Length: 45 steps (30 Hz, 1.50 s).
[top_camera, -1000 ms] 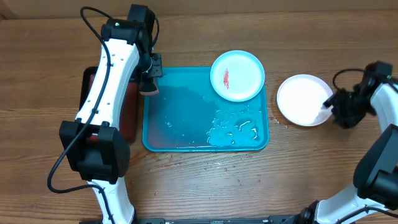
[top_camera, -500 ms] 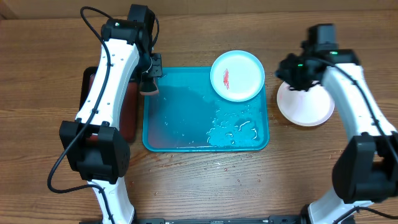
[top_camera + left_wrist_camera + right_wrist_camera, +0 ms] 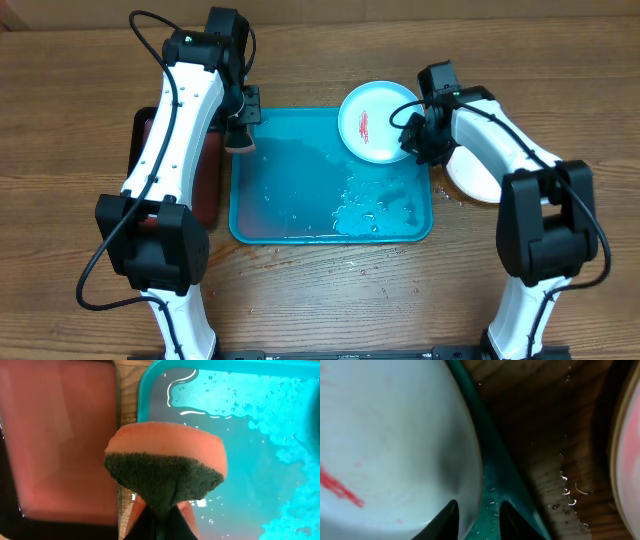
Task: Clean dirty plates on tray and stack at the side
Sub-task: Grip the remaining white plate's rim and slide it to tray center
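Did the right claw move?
Yes. The right gripper swung left, from the right edge of the white plate to the smeared plate on the tray.

- You have a black tray (image 3: pixel 212 172) (image 3: pixel 55 435) with a red inside lying flat on the wooden table (image 3: pixel 320 300).
- A sponge (image 3: pixel 240 140) (image 3: pixel 167 460), orange with a dark green scouring side, hangs pinched into a fold just beside the black tray's right edge.
- Small water drops (image 3: pixel 567 490) glint on bare wood, well apart from the black tray, far to its right.
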### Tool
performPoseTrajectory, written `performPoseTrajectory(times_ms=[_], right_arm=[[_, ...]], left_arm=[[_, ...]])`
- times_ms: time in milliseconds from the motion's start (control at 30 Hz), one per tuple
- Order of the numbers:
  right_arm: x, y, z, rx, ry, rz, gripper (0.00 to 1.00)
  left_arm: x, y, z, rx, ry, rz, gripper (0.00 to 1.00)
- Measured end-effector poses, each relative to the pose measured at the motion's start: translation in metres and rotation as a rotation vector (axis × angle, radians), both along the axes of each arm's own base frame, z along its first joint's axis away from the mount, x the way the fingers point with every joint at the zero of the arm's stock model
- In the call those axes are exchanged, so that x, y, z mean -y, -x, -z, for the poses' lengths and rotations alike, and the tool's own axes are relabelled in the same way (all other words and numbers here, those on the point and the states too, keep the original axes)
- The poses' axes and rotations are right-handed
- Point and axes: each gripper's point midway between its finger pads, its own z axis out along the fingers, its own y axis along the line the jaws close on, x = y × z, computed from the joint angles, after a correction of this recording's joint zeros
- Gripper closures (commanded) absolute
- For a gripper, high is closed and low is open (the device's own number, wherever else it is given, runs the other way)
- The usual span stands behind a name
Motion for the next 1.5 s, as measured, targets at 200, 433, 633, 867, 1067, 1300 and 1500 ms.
performPoseTrajectory(times_ms=[200, 433, 633, 867, 1067, 1300, 1500], right_arm=[[-0.001, 0.003, 0.009, -0.024, 0.009, -0.003, 0.91], [-0.026, 0.024, 0.010, -0.079, 0.015, -0.087, 0.96], [-0.068, 0.062, 0.008, -0.166, -0.014, -0.247, 0.95], [-0.100, 0.091, 0.007, -0.204, -0.035, -0.446, 0.55], [-0.098, 0.071, 0.006, -0.108, -0.056, -0.581, 0.39], [-0.092, 0.027, 0.003, 0.078, -0.034, -0.705, 0.48], [-0.094, 0.021, 0.002, 0.117, -0.026, -0.746, 0.76]], left_arm=[[0.000, 0.000, 0.000, 0.000, 0.000, 0.000, 0.95], [0.000, 0.000, 0.000, 0.000, 0.000, 0.000, 0.96], [0.000, 0.000, 0.000, 0.000, 0.000, 0.000, 0.96], [0.000, 0.000, 0.000, 0.000, 0.000, 0.000, 0.96], [0.000, 0.000, 0.000, 0.000, 0.000, 0.000, 0.96], [0.000, 0.000, 0.000, 0.000, 0.000, 0.000, 0.96], [0.000, 0.000, 0.000, 0.000, 0.000, 0.000, 0.96]])
